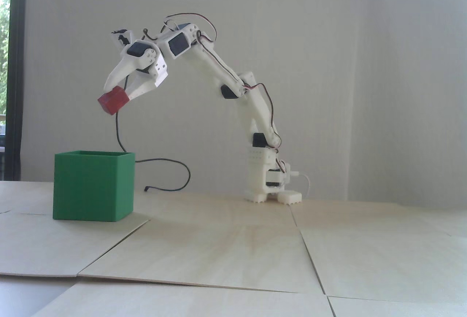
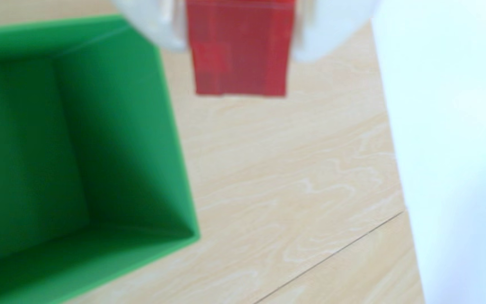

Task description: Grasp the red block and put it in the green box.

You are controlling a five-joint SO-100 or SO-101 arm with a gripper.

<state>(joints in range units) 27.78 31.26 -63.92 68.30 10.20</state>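
Arm: the white arm (image 1: pixel 233 87) is standing on its base (image 1: pixel 271 185) at the back of the table (image 1: pixel 233 251), rising, then folding at the elbow and reaching over toward 9 o'clock in the fixed view, with the wrist tipping downward.
Gripper: the gripper (image 1: pixel 118 92) is hanging high in the air, pointing down toward 7 o'clock, well above the table.
Jaws: they are pinching the block from two sides; in the wrist view the white fingers (image 2: pixel 315 35) are pressing against its left and right faces at the top edge.
Block: the red block (image 1: pixel 113 100) is being held aloft, tilted, with one corner dipping lowest; in the wrist view it (image 2: pixel 240 52) is showing at 12 o'clock.
Box: the green box (image 1: pixel 93 187) is sitting open-topped on the table at 8 o'clock of the fixed view, well below the block and slightly to its left.
Block against box: in the wrist view the box (image 2: pixel 125 131) is filling the 9 o'clock side, and the block is lying just outside its right wall, over bare wood.
Cable: a dark cable (image 1: pixel 175 165) is trailing down from the gripper, behind the box, and curling along the table.
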